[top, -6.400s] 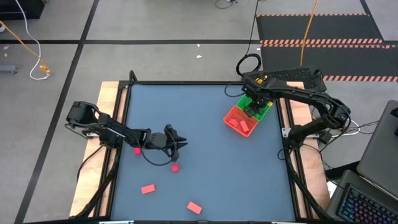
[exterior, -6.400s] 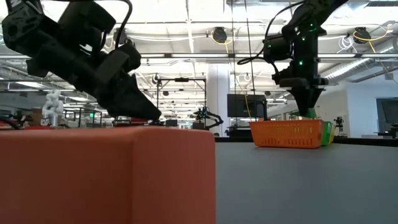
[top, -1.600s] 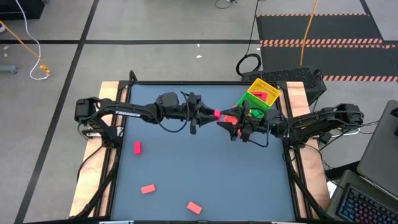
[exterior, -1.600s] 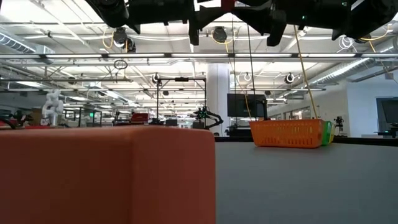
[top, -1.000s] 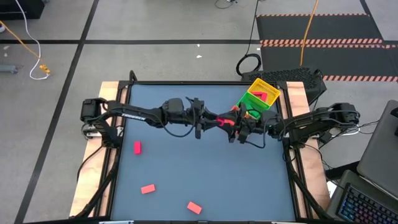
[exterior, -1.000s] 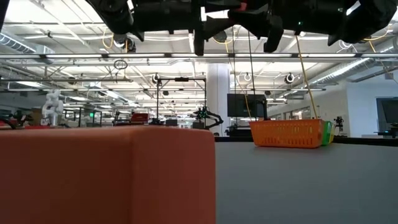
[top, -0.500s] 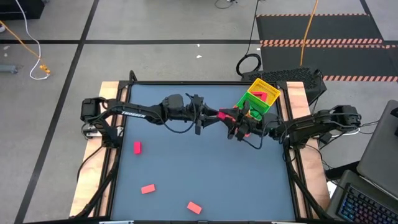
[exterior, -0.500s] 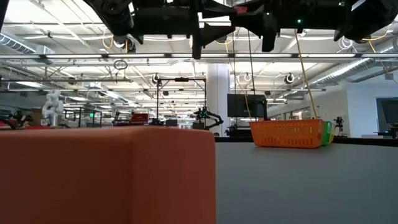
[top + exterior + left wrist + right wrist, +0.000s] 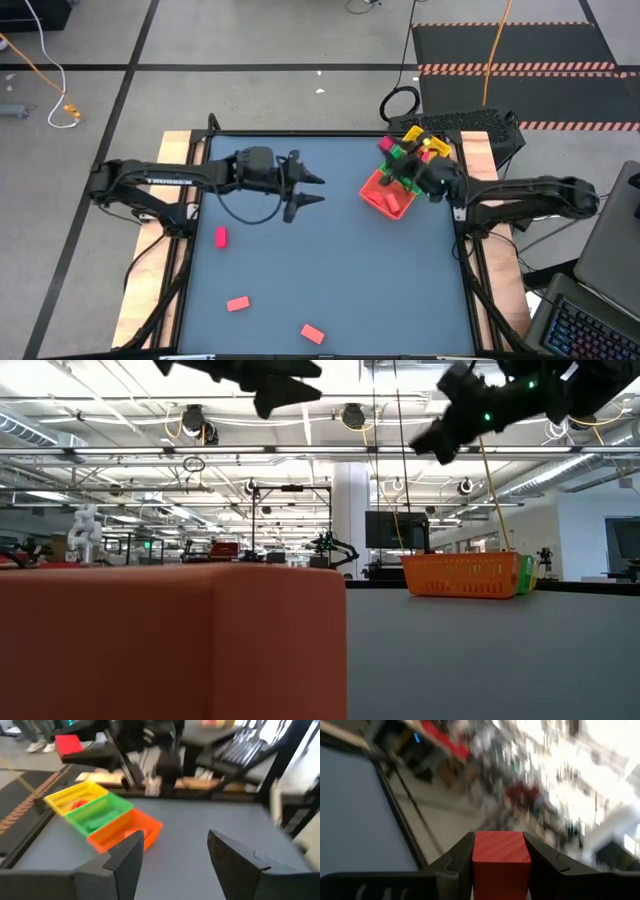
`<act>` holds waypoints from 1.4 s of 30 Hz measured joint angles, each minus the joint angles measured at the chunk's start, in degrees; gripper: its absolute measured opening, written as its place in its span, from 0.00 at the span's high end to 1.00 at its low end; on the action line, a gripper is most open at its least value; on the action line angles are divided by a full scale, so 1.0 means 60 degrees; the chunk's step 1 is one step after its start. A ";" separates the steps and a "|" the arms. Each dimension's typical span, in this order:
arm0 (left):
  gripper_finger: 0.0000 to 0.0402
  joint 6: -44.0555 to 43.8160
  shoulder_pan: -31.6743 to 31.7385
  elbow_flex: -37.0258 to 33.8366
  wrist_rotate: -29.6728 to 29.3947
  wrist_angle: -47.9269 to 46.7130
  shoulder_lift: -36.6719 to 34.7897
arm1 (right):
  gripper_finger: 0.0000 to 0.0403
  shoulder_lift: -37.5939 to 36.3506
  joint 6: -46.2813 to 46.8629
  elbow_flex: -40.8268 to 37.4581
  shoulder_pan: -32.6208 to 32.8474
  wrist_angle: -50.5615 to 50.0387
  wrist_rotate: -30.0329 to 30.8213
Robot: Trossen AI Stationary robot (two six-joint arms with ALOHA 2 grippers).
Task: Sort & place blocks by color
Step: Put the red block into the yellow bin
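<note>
My right gripper [image 9: 388,150] is shut on a red block [image 9: 385,146], high over the far end of the three-compartment tray [image 9: 382,203]. The tray shows in the left wrist view [image 9: 105,820] with yellow, green and red bins, and green and red pieces lie in it. My left gripper [image 9: 318,190] hangs open and empty above the table's middle, left of the tray. Three more red blocks [image 9: 220,237] [image 9: 237,303] [image 9: 312,333] lie flat on the near left part of the table. My right gripper pinches the red block's two opposite side faces [image 9: 500,857] between its two fingers [image 9: 457,865]. One end of the block shows past the fingertips. The arm reaches in from the table's right side. The block is lifted clear, above the tray.
A red block [image 9: 170,645] sits right at the low camera and fills the near left of that view. The tray [image 9: 465,575] stands by the table's far right edge. The table's raised frame [image 9: 200,200] runs along both sides, and the middle and near right surface is bare.
A second ago both grippers met at the red block over the table's middle right. My left gripper has let go and drawn back toward the table's left. My right gripper has kept the block and carried it toward the far right, over the tray.
</note>
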 joint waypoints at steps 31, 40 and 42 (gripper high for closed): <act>0.73 -0.1062 -0.0835 -0.3569 -0.3115 0.1340 -0.0172 | 0.70 0.0176 0.7071 0.0576 -0.5209 -0.7244 -0.0572; 0.73 -0.1192 -0.1074 -0.3832 -0.3105 0.1322 -0.0172 | 0.52 0.0172 0.7221 0.0576 -0.5352 -0.7283 -0.0564; 0.73 -0.1192 -0.1123 -0.3832 -0.3101 0.1322 -0.0172 | 0.51 0.0172 0.7248 0.0576 -0.5352 -0.7279 -0.0445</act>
